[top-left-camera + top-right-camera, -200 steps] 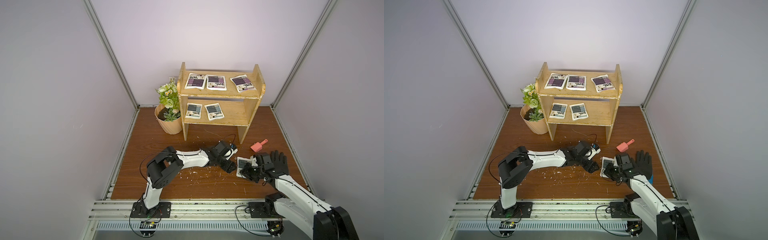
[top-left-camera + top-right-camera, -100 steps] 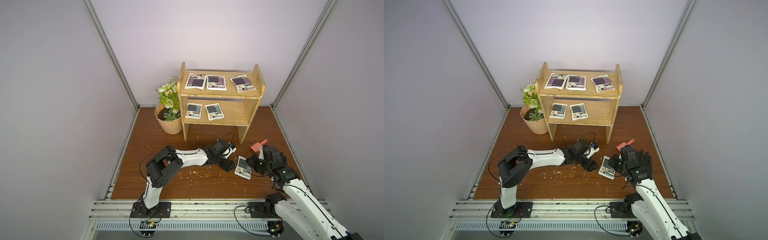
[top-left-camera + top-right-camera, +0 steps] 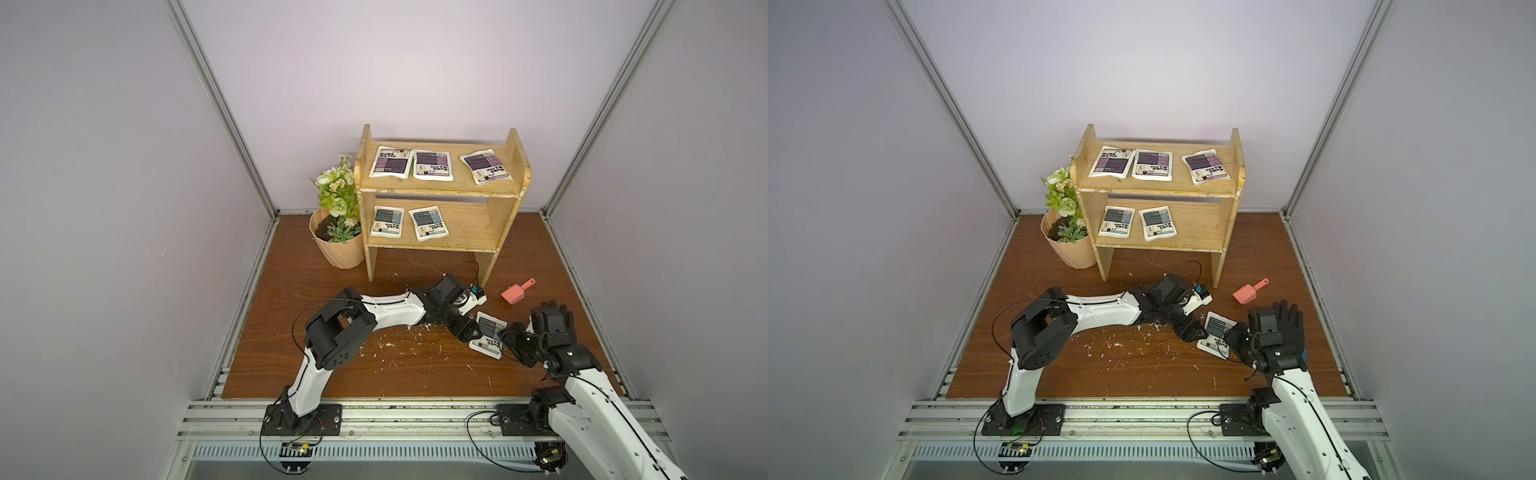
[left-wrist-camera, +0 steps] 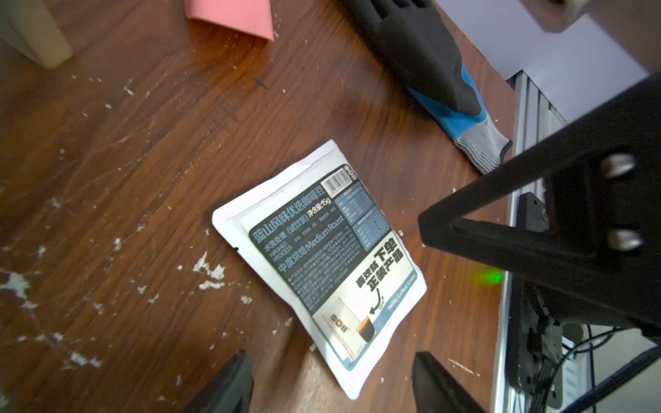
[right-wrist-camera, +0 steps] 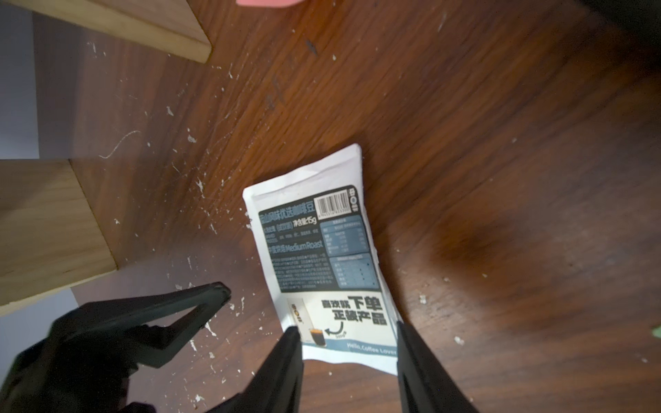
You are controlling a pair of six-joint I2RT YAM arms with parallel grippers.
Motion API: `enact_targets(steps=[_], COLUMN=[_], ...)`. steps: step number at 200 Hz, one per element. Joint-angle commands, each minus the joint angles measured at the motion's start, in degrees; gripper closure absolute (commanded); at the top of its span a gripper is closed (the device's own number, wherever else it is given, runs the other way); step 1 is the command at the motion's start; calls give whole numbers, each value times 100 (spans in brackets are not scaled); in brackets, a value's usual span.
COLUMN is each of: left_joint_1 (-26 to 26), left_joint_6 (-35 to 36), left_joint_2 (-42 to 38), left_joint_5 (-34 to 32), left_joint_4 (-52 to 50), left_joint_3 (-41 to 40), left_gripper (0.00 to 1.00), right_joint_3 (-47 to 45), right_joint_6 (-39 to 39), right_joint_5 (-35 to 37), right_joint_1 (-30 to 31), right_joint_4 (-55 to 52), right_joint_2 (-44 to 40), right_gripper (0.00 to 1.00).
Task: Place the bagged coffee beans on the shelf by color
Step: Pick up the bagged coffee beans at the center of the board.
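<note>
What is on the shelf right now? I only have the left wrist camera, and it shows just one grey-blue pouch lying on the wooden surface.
Observer: On the shelf, the top board holds three purple pouches.
Operator: And underneath?
Observer: Two grey-blue pouches lie on the lower board, toward the flowerpot side. The other end shows bare wood.
Operator: Is the right gripper gripping my pouch?
Observer: In the right wrist view the right gripper has its fingers apart, and one end of the floor pouch lies between them.
</note>
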Motion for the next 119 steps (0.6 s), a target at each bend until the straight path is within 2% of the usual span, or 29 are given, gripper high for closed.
enact_targets(steps=[1,80,119], left_joint_1=[72,85,82], left_joint_6=[101,-47,-288], left_joint_2=[149,380,598], left_joint_5=[98,376,774], left_joint_4=[-244,-74,263], left_joint_3=[100,135,161], left_gripper=[27,29,34], right_joint_3=[-180,-617,-1066], right_joint_6=[34,-40,125], right_joint_5=[-200,-815,-1367], right_joint_1=[-137,-502,-502], right_joint_4=[61,959,1523], right_joint_2=[45,412,316], right_gripper=[52,54,56])
